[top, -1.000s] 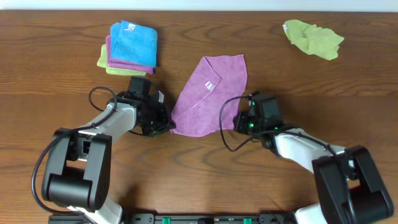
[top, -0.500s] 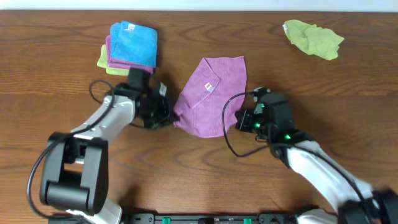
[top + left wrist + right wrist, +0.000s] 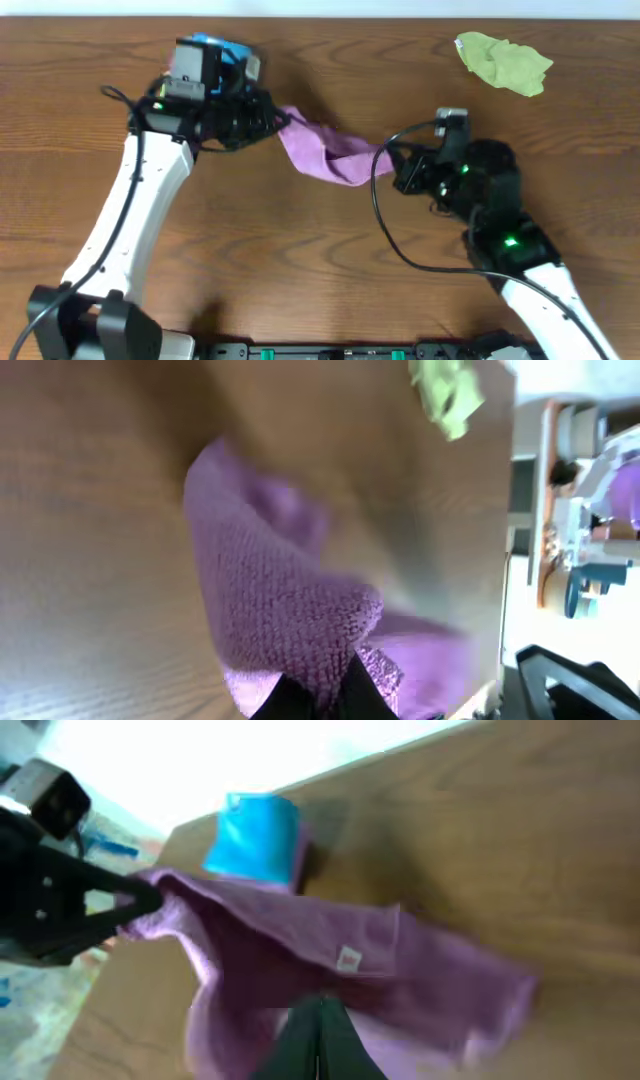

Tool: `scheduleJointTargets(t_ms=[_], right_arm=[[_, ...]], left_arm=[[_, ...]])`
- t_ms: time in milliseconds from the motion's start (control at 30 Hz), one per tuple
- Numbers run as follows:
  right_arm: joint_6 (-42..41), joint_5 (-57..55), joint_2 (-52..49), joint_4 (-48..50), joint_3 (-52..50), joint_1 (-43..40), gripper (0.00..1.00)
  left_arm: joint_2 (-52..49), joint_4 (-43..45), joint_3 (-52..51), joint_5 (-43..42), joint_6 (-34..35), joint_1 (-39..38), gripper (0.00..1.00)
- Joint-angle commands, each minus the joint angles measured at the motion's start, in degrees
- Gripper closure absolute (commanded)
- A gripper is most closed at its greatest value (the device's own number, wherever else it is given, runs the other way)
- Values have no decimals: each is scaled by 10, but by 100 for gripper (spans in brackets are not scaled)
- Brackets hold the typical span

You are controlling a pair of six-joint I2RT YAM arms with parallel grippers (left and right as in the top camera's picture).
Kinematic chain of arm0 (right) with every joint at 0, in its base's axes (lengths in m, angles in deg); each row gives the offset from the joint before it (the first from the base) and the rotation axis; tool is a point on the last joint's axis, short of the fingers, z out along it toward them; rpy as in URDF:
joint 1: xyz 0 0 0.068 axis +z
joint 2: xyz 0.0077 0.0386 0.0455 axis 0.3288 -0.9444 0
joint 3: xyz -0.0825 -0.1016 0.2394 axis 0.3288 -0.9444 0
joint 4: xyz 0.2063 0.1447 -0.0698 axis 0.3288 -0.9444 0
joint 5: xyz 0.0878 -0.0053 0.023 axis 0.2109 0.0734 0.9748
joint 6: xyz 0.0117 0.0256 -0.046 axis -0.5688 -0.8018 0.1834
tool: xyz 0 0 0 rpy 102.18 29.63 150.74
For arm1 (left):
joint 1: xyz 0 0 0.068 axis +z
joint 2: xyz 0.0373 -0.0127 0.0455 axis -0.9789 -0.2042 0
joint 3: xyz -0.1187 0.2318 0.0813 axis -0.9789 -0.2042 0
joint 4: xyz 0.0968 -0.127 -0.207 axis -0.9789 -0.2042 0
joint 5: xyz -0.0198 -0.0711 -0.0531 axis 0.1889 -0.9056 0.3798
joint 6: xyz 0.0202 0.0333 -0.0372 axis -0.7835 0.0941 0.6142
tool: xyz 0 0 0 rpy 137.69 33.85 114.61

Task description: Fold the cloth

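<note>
The purple cloth (image 3: 325, 152) is now held up above the bench (image 3: 300, 260), stretched as a sagging, twisted band between the two arms; a second ago it lay flat on the wood. The left pincer (image 3: 276, 120) is clenched on its upper-left end and has swung up beside the stacked cloths, whose blue top cloth (image 3: 232, 52) peeks out behind the wrist. The right pincer (image 3: 393, 166) is clamped on the opposite end and has moved up. The white tag (image 3: 348, 958) faces the right wrist camera. The lime-green cloth (image 3: 503, 62) stays crumpled at the far right
</note>
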Motion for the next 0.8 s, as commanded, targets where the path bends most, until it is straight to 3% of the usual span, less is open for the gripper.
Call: scheduleJointTargets(t_ms=[0, 300, 467, 533, 633, 767], right_arm=[[35, -8, 8, -28, 64, -6, 99], [71, -28, 7, -140, 136, -28, 99], [70, -16, -23, -209, 128, -23, 78], [60, 5, -42, -208, 117, -23, 70], [33, 40, -88, -196, 105, -23, 48], [-30, 64, -137, -143, 99, -23, 37]], left_arm=[[21, -11, 53, 22, 11, 4, 94], [26, -26, 98, 32, 26, 4, 94], [26, -36, 98, 38, 19, 4, 94], [26, -36, 98, 38, 19, 4, 94], [26, -37, 98, 38, 19, 4, 94], [26, -41, 98, 38, 19, 4, 94]])
